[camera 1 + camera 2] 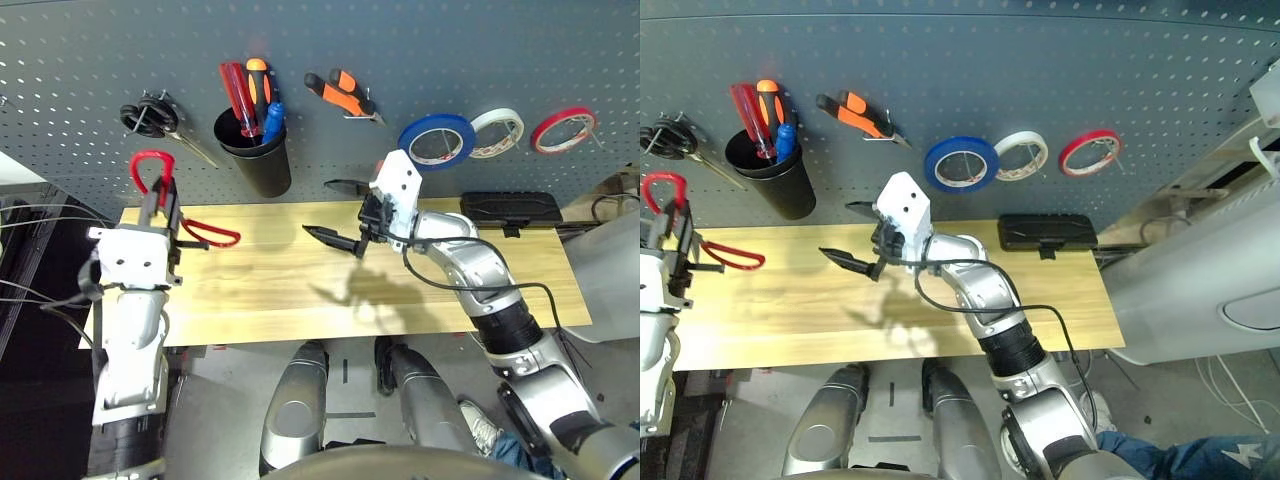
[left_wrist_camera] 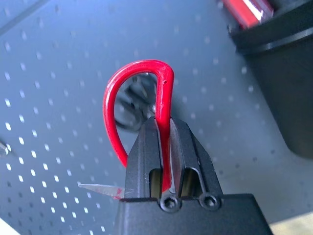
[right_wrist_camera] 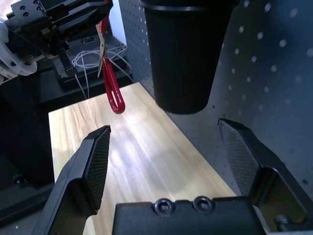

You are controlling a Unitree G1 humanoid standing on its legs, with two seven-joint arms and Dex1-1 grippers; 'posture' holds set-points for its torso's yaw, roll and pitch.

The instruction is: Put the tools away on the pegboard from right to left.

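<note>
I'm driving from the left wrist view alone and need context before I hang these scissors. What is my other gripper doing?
Observer: The right gripper hangs open and empty above the table.
Operator: Which tools are already on the pegboard?
Observer: The blue tape roll, the pliers and the small blue-handled screwdriver in the black cup.
Operator: How do my scissors hang?
Observer: The left gripper pinches one loop of the red-handled scissors; the other juts over the table.
</note>
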